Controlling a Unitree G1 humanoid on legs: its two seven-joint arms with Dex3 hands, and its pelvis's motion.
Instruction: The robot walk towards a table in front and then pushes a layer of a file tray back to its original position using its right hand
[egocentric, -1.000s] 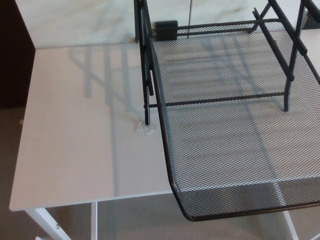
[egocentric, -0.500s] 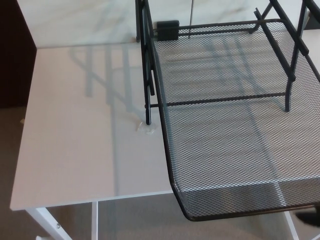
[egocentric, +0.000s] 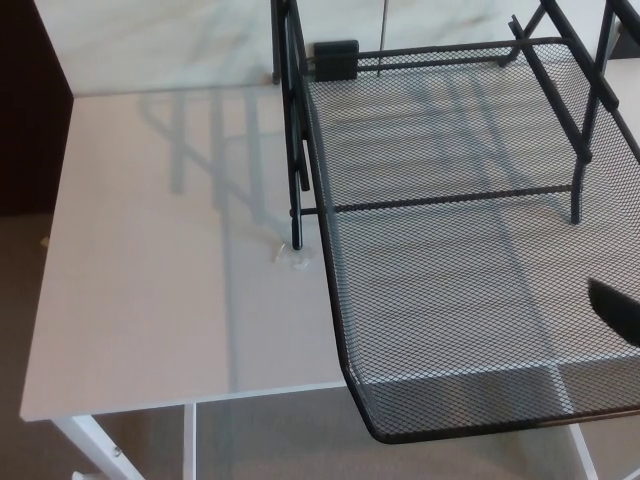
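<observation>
Fingers can't be read: only a dark tip of the robot's black right hand (egocentric: 618, 312) shows at the right edge, above the pulled-out black wire-mesh tray layer (egocentric: 450, 290) overhanging the white table (egocentric: 150, 300). Best approach, probably: drop below the front rim (egocentric: 470, 428) & push straight back along the black metal frame rails (egocentric: 293, 120), w/o skewing.

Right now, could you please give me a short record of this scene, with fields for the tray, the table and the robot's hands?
tray layer: black mesh, pulled out, front edge overhanging the table's front edge
frame: black, upright, on the table
table: white
scrap: small pale bit on the table beside the frame's foot
right hand: dark tip at the picture's right edge, over the tray layer; contact and fingers not discernible
left hand: not in view
task state: layer not yet pushed back
</observation>
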